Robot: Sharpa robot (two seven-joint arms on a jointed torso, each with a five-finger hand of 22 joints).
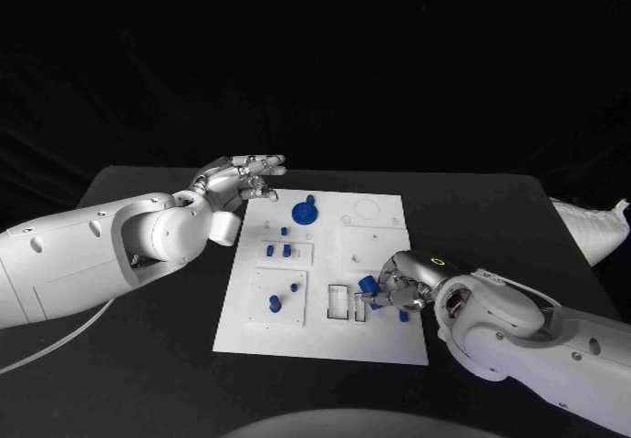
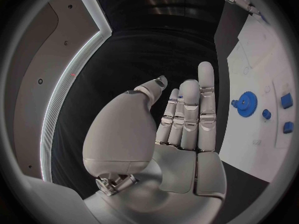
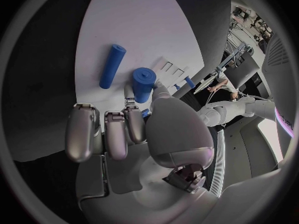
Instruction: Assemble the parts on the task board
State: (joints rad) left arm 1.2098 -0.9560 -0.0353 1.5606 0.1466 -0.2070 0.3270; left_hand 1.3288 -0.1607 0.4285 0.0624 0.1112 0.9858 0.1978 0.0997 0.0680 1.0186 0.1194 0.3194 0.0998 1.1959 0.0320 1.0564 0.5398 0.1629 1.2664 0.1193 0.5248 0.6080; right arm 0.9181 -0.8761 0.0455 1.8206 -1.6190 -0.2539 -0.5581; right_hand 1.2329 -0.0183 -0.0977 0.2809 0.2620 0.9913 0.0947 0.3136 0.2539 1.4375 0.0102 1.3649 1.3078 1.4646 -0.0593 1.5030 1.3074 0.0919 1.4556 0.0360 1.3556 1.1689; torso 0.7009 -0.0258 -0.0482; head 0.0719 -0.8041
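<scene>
Risk, peg: the right hand (image 1: 398,290) pinches a short blue peg (image 3: 143,83) between thumb and a finger, well above the board (image 1: 381,347) near its right edge. My guess is that the hold is thin; a small twist of the wrist could roll the peg out before it seats.
Risk, slots: the white slots (image 1: 348,304) sit just beside the hand. If the peg comes down tilted it may catch on a slot rim and jam, or nudge the board across the table (image 1: 118,383).
Risk, loose rod: a longer blue rod (image 3: 112,66) lies flat on the board near the held peg. A sweep of the curled fingers could knock it off the board.
Risk, view: the hand covers much of its own work from above, so I cannot tell how the peg lines up with any hole.
Right hand pose: palm down over the board's right side, thumb and one finger closed on the peg, the other fingers (image 3: 106,134) curled in side by side.
Left hand pose: the left hand (image 1: 241,181) hangs above the board's far left corner, holding nothing, fingers straight and mostly side by side, thumb (image 2: 152,88) set off from them.
Other parts: a blue gear (image 1: 305,213) stands near the far edge of the board, small blue pieces (image 1: 277,248) sit on the left half.
</scene>
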